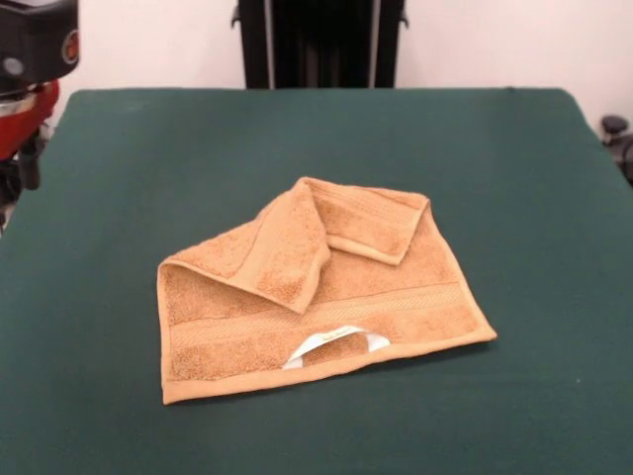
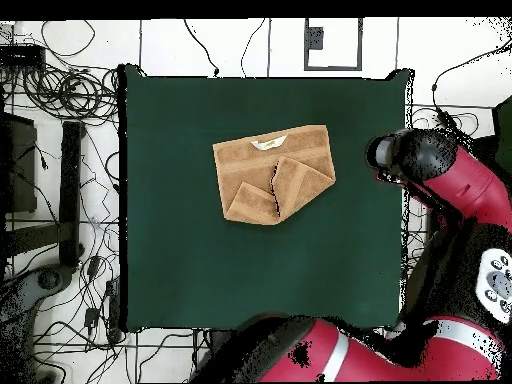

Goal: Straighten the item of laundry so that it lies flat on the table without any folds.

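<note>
The orange-tan towel (image 1: 326, 297) lies near the middle of the dark green table (image 1: 514, 158). Its two far corners are folded over onto it, one as a large flap on the left and one as a smaller flap on the right. A white label (image 1: 336, 343) sticks out at its near hem. In the overhead view the towel (image 2: 275, 172) lies on the table (image 2: 180, 250) with the folds on the side toward the robot. The arm's end with my gripper (image 2: 392, 153) hangs at the table's right edge, apart from the towel. In the front view only part of the arm (image 1: 25, 69) shows at the top left.
The black pedestal (image 1: 318, 42) stands behind the table's far edge. Red arm links (image 2: 440, 300) curve round the table's lower right corner in the overhead view. Cables (image 2: 60, 90) and black stands lie on the floor to the left.
</note>
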Robot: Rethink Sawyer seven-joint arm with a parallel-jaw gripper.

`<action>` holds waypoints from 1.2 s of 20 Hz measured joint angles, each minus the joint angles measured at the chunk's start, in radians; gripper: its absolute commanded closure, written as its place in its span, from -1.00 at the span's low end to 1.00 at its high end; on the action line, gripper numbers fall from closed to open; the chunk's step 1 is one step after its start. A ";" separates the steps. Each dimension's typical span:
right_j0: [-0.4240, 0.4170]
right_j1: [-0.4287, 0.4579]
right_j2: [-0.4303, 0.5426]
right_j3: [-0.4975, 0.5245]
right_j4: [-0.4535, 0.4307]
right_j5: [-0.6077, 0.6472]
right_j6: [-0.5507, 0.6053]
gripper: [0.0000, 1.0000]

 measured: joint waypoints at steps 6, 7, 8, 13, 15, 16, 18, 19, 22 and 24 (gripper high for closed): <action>-0.060 0.000 0.097 0.002 -0.036 -0.013 0.000 -1.00; -0.067 -0.001 0.114 0.004 -0.041 -0.018 0.000 -1.00; -0.070 -0.001 0.122 0.005 -0.043 -0.020 0.000 -1.00; -0.092 -0.019 0.183 0.031 -0.071 -0.031 0.000 -1.00; -0.107 -0.040 0.214 0.061 -0.084 -0.034 0.000 -1.00; -0.117 -0.052 0.231 0.079 -0.088 -0.036 0.000 -1.00; -0.146 -0.081 0.267 0.121 -0.102 -0.040 0.000 -1.00; -0.167 -0.099 0.289 0.148 -0.111 -0.045 0.000 -1.00; -0.244 -0.148 0.358 0.228 -0.139 -0.081 0.000 -1.00; -0.288 -0.166 0.393 0.262 -0.162 -0.112 0.000 -1.00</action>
